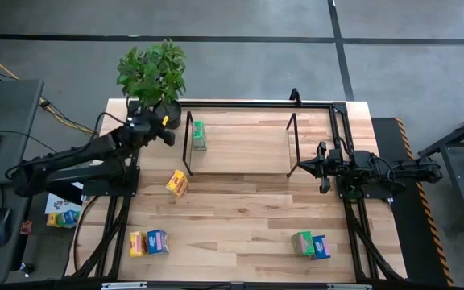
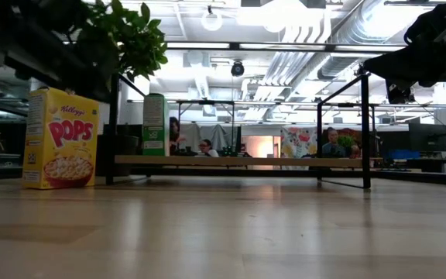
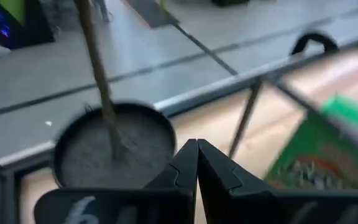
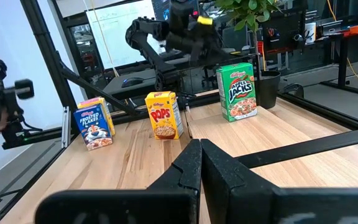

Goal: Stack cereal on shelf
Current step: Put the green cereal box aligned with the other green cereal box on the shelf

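- Left gripper hovering beside plant pot, fingers pressed together, holding nothing.
- Green box standing on shelf, blurring in left wrist view.
- Right gripper waiting, closed, empty.

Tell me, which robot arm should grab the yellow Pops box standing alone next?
Probably the left. Its gripper hovers by the plant, nearer the Pops box; its fingers are shut and empty. The right gripper sits beyond the shelf.
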